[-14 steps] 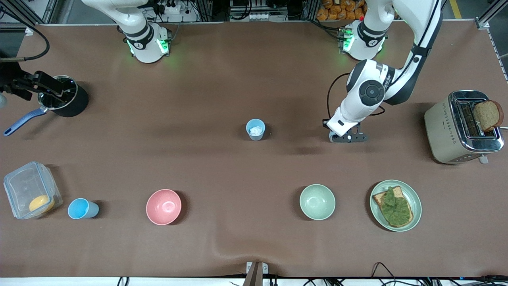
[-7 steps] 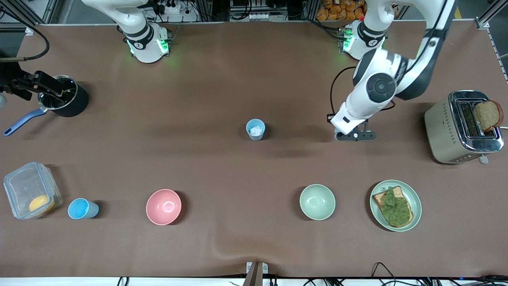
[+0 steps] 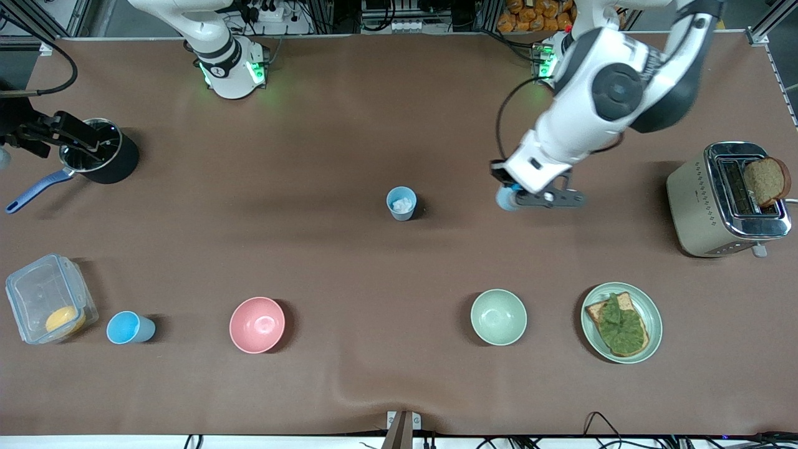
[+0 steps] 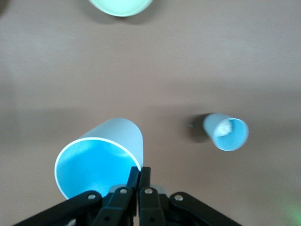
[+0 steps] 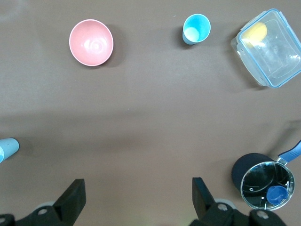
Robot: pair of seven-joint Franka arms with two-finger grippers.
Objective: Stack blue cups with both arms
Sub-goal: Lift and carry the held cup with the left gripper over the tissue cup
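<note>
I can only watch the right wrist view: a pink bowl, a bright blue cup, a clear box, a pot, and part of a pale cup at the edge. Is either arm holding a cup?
Observer: Yes. The left gripper has its jaws shut on the rim of a second pale-blue cup, tilted in the air over the table.
Operator: Is the cup at my edge empty?
Observer: No. That standing cup has a small white wad inside.
Operator: My right gripper is open and holds nothing. Is there food anywhere?
Observer: A toaster holding a bread slice stands at the left arm's end.
</note>
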